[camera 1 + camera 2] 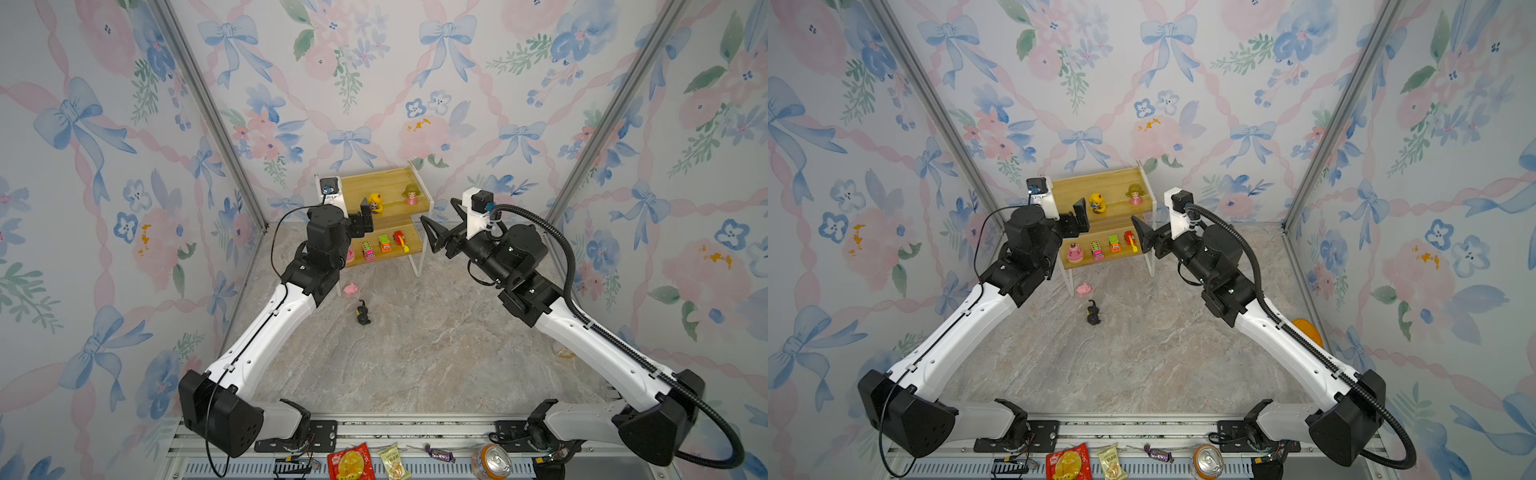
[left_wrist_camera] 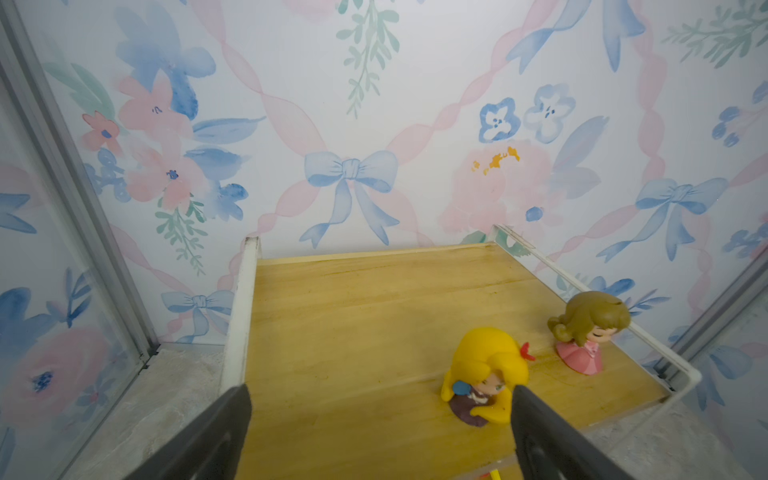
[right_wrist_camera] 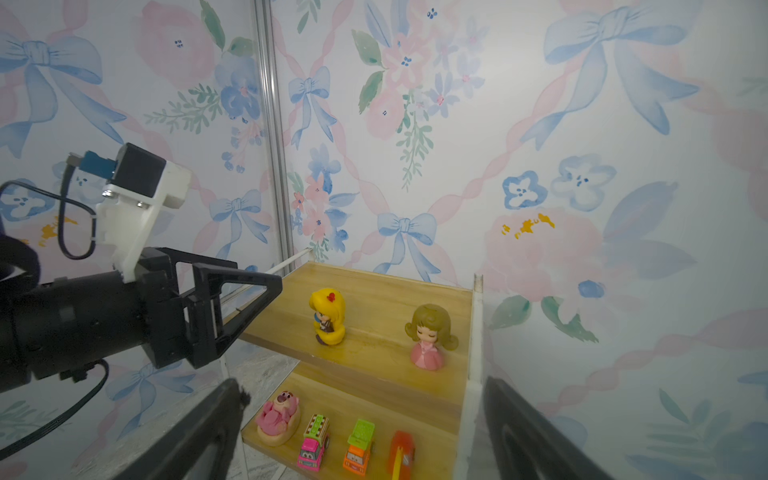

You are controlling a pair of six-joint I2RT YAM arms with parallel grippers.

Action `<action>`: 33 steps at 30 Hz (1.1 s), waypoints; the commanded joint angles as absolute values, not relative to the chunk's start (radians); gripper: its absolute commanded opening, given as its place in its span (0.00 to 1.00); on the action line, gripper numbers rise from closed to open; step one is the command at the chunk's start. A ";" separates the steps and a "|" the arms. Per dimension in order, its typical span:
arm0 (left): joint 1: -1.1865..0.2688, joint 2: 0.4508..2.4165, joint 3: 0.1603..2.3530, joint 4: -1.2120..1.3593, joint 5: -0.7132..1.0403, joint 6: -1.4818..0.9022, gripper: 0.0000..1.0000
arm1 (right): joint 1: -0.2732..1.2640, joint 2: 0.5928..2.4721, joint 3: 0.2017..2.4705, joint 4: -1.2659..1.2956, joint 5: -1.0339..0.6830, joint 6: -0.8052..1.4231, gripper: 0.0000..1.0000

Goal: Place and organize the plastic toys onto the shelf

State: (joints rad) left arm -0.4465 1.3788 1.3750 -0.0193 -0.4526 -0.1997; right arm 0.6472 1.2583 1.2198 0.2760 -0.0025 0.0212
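The two-tier shelf [image 1: 365, 187] stands against the back wall. On its top board stand a yellow-haired figure [image 1: 375, 202] [image 2: 484, 374] and a pink-dress doll [image 1: 411, 194] [image 3: 428, 336]. The lower board carries a round pink figure [image 1: 1074, 252], a pink car [image 1: 368, 251], a green-orange car [image 1: 385, 243] and a red car [image 1: 400, 241]. A pink pig [image 1: 351, 289] and a black-yellow figure [image 1: 363, 313] lie on the table in front. My left gripper [image 2: 380, 390] [image 1: 365, 216] is open and empty over the top board, beside the yellow-haired figure. My right gripper [image 3: 363, 384] [image 1: 436, 216] hangs open and empty off the shelf's right end.
Foil snack packets [image 1: 351, 461], a wrapped candy [image 1: 438, 453] and a drink can [image 1: 492, 461] lie on the front rail. An orange object [image 1: 1308, 330] sits behind the right arm near the right wall. Papered walls close in the marble table [image 1: 415, 353] on three sides.
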 commanded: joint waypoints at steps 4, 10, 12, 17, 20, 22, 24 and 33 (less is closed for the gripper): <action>-0.449 1.435 1.438 -0.087 -0.612 -0.126 0.98 | 0.610 1.106 1.094 0.170 0.060 0.080 0.92; -0.452 1.477 1.461 -0.113 -0.622 -0.113 0.98 | 0.566 1.003 1.025 0.140 0.053 0.084 0.92; -0.456 1.485 1.462 -0.120 -0.627 -0.114 0.98 | 0.548 0.981 1.007 0.141 0.042 0.088 0.92; -0.488 1.511 1.475 -0.130 -0.651 -0.115 0.98 | 0.515 0.950 0.978 0.144 0.023 0.097 0.92; -0.505 1.537 1.497 -0.140 -0.663 -0.117 0.98 | 0.495 0.940 0.964 0.152 0.007 0.112 0.92; -0.515 1.550 1.510 -0.141 -0.667 -0.125 0.98 | 0.487 0.935 0.956 0.153 0.002 0.119 0.92; -0.520 1.563 1.521 -0.144 -0.675 -0.130 0.98 | 0.482 0.933 0.951 0.152 0.002 0.121 0.92; -0.536 1.591 1.558 -0.151 -0.687 -0.151 0.98 | 0.474 0.935 0.933 0.163 -0.009 0.142 0.92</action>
